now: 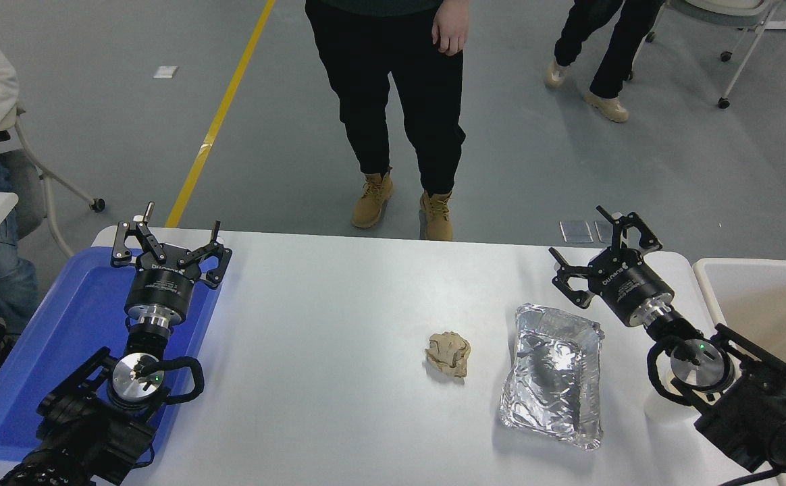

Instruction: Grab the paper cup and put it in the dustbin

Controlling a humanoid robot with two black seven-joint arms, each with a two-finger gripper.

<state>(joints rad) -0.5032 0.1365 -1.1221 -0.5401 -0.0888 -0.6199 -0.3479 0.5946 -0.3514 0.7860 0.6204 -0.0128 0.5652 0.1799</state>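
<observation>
A small white rounded shape peeks out from under my right wrist near the table's right front; it looks like the paper cup, mostly hidden by the arm. The dustbin, off-white with a beige inside, stands against the table's right edge. My right gripper is open and holds nothing. It hovers over the table's far right, just behind the foil tray and left of the dustbin. My left gripper is parked open over the blue tray's far corner.
A crumpled silver foil tray lies right of centre, with a tan paper ball to its left. A blue tray fills the left edge. One person stands beyond the far edge, another sits at far left.
</observation>
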